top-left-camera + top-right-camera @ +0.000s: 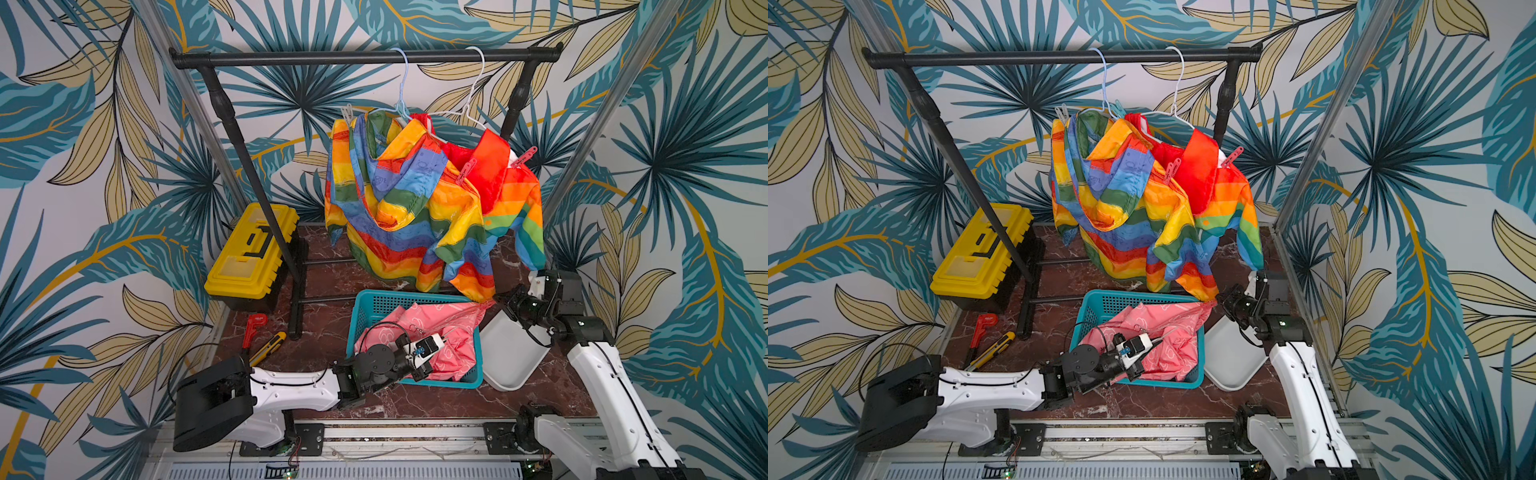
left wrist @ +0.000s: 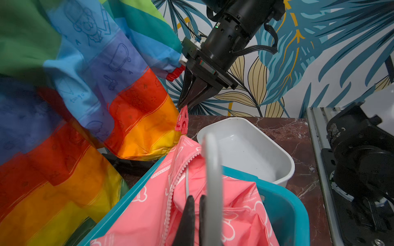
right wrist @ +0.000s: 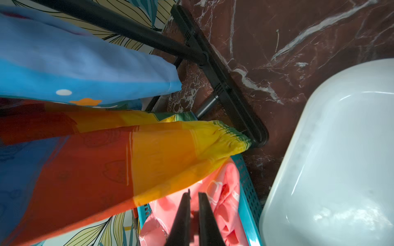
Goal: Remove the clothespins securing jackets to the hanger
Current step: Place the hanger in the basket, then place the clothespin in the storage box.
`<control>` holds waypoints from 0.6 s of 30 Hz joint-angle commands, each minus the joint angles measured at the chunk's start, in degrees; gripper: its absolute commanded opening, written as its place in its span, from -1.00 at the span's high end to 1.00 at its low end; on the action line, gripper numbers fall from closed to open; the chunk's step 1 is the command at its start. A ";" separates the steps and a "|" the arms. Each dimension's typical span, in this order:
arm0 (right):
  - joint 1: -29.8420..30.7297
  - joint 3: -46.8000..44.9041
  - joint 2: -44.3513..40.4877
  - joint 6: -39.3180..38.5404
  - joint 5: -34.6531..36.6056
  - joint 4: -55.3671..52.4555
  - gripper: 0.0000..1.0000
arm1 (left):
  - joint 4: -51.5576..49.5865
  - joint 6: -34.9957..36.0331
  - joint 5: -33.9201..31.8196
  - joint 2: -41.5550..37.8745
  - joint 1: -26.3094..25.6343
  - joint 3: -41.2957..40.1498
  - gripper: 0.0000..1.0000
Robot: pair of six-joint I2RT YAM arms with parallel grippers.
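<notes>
The right jaws are closed on the tail end of a small pink plastic spring clothespin (image 2: 182, 121). It hangs straight below them, between the teal perforated plastic basket (image 2: 283, 204) and the white plastic tub (image 2: 285, 161) on the dark red marble bench (image 2: 298, 136). The pin's mouth end meets the top corner of the thin pink bear-print hooded jacket (image 2: 149, 213), which lies in the basket. Whether the mouth bites that cloth cannot be told.

The left jaws are closed too, low over the jacket, with a white plastic hanger (image 2: 212, 170) just beside them. It is unclear whether they pinch it.

The pin looks light, stiff and smooth. Squeezing its two tail levers should open the mouth, so the tail is the right place to hold it. With only the very tips of the jaws on it, it could twist or slip out.

The jacket looks limp and slick, so it would likely follow a pull rather than resist. It probably needs holding down while the pin comes away.

High above and beyond both jaws, a second pink clothespin (image 1: 466, 170) and a third pink clothespin (image 1: 524, 157) sit on the rainbow-striped jacket with a red hood (image 1: 519, 195). Their tails stand clear of the cloth and look the best place to grip.
</notes>
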 commanded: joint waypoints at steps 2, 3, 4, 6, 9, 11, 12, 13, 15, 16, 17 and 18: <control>-0.93 2.91 -1.58 -3.70 5.42 -5.01 1.00 | -4.75 -1.52 -1.21 0.51 0.21 0.04 1.00; -1.95 2.71 -1.74 -3.97 6.06 -6.39 1.00 | -4.76 -1.77 -1.56 0.19 0.39 0.02 1.00; -4.02 1.37 -2.17 -3.75 6.19 -7.14 1.00 | -4.77 -1.91 -2.23 -0.10 0.66 -0.11 1.00; -8.63 -2.89 -3.70 -2.23 3.76 -5.37 1.00 | -4.77 -1.80 -3.72 -0.37 1.07 -0.35 1.00; -11.88 -8.22 -5.36 -0.27 5.69 -2.99 1.00 | -4.77 -1.88 -5.20 -1.73 1.29 -0.98 1.00; -13.35 -11.47 -3.93 0.86 5.70 -0.31 1.00 | -4.86 -2.43 -5.60 -3.17 1.49 -1.14 1.00; -13.75 -12.56 -2.68 1.01 5.65 1.07 1.00 | -4.94 -2.74 -5.96 -3.68 1.59 -1.10 1.00; -13.98 -13.66 -1.03 1.39 5.88 2.59 1.00 | -4.94 -3.05 -5.88 -4.10 1.83 -1.02 1.00; -14.18 -15.36 2.54 2.44 5.21 6.71 0.93 | -5.03 -4.37 -4.84 -4.24 2.60 -0.79 1.00; -14.23 -15.70 4.41 2.85 5.15 7.99 0.74 | -4.97 -5.66 -3.88 -4.10 2.94 -0.67 1.00; -14.18 -16.00 6.26 3.08 5.10 9.55 0.66 | -4.95 -6.62 -3.23 -3.81 3.26 -0.51 1.00; -14.18 -16.27 7.30 3.18 5.04 10.79 0.59 | -4.94 -6.97 -2.91 -3.53 3.39 -0.24 1.00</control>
